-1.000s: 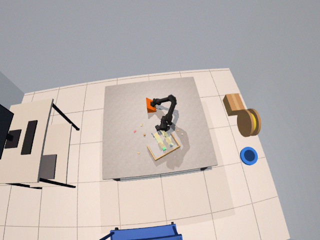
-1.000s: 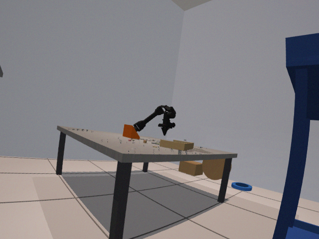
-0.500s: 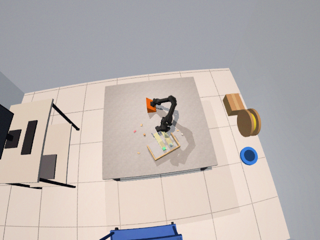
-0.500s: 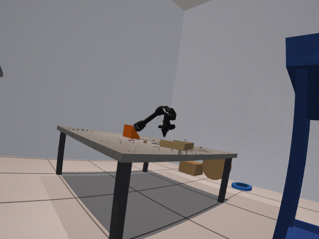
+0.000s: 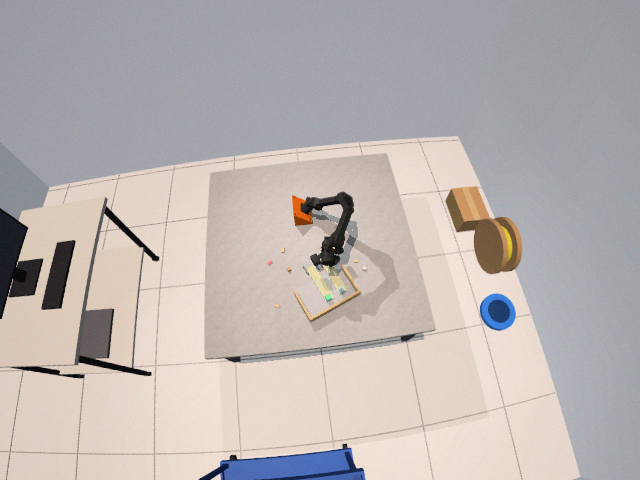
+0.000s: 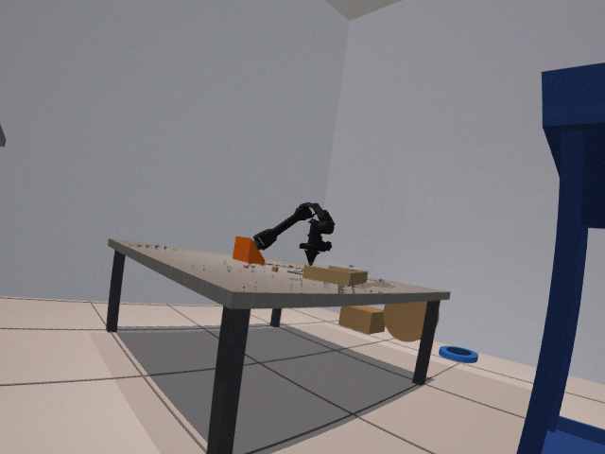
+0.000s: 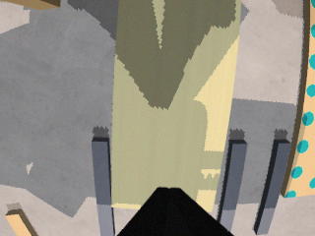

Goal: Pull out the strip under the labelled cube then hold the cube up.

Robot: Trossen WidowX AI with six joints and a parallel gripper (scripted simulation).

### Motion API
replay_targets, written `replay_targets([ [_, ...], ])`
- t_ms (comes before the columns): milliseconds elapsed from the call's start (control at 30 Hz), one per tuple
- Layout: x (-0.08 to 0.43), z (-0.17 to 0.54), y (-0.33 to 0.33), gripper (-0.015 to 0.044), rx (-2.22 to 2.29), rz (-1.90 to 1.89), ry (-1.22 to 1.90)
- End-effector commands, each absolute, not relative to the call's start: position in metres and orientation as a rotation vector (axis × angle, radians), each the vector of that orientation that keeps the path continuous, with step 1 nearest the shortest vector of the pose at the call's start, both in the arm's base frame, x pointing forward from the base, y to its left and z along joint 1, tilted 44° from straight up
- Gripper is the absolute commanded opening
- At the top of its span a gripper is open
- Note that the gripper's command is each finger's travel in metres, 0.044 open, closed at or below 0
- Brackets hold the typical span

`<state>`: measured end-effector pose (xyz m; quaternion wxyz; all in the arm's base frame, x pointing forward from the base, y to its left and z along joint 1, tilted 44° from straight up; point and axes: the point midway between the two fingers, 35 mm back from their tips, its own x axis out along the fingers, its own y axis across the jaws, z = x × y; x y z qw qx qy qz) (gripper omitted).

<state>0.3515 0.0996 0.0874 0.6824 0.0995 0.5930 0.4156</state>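
My gripper (image 6: 310, 264) (image 7: 167, 197) is shut and empty. It points down over the near end of the plain yellow strip (image 5: 336, 280) (image 7: 148, 152); any gap or contact between tip and strip cannot be told. The pale blue-green labelled cube (image 5: 341, 290) rests on the far end of that strip; its letters are too small to read. The strip with teal dots (image 5: 319, 281) (image 7: 307, 105) lies alongside and bears a green cube (image 5: 328, 297) at its far end. Neither cube shows in the wrist view.
A low wooden wall (image 5: 333, 306) (image 6: 324, 275) surrounds the strips' far ends on three sides. Dark thin rails (image 7: 100, 172) (image 7: 233, 172) (image 7: 273, 182) stand beside the strips' near ends. Small blocks, including a red one (image 5: 269, 262), lie around on the table (image 5: 242, 217).
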Motion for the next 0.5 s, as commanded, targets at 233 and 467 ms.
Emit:
replay_targets([
  [233, 0.350, 0.072, 0.112, 0.0000, 0.231, 0.928, 1.337],
  [467, 0.348, 0.063, 0.119, 0.0000, 0.232, 0.929, 1.336],
])
